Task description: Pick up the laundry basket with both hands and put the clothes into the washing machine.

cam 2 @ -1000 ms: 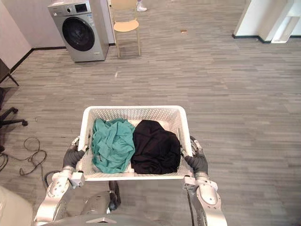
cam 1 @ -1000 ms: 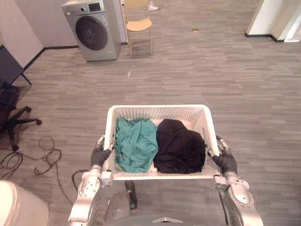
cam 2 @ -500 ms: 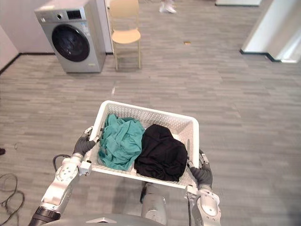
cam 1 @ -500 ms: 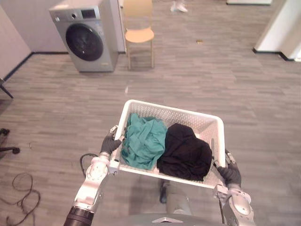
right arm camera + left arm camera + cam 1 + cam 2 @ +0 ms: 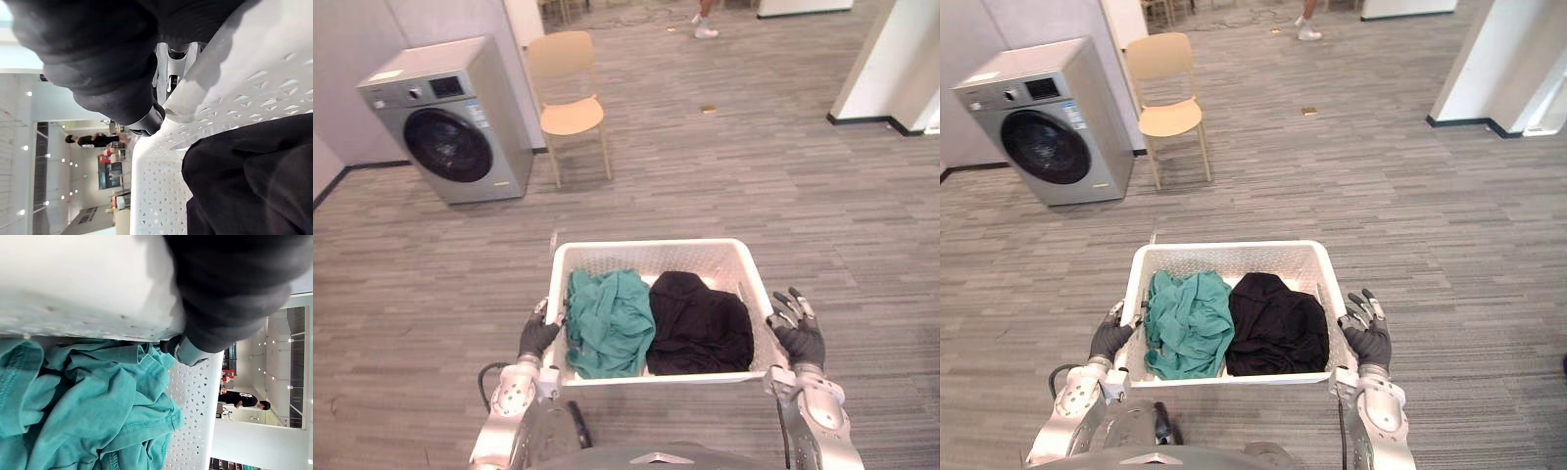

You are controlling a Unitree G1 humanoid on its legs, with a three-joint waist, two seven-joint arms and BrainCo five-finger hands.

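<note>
I hold a white laundry basket [image 5: 651, 248] level in front of me, above the floor. Inside lie a teal garment [image 5: 607, 323] on the left and a black garment [image 5: 700, 325] on the right. My left hand [image 5: 536, 338] is curled round the basket's left rim, a fingertip [image 5: 186, 350] hooked over the edge beside the teal cloth. On the right side, my right hand [image 5: 800, 338] presses against the basket with its fingers straight and spread, the thumb [image 5: 146, 117] lying over the rim. The grey washing machine [image 5: 445, 137] stands at the far left, its round door closed.
A pale wooden chair [image 5: 568, 93] stands just right of the washer. A white pillar [image 5: 891, 59] rises at the far right. A person's legs [image 5: 705, 20] show at the far end of the room. Grey plank floor lies between me and the washer.
The camera view has shifted, and the washer and chair look nearer. The basket has gone from tilted to level. My right hand's fingers are still spread beside the basket.
</note>
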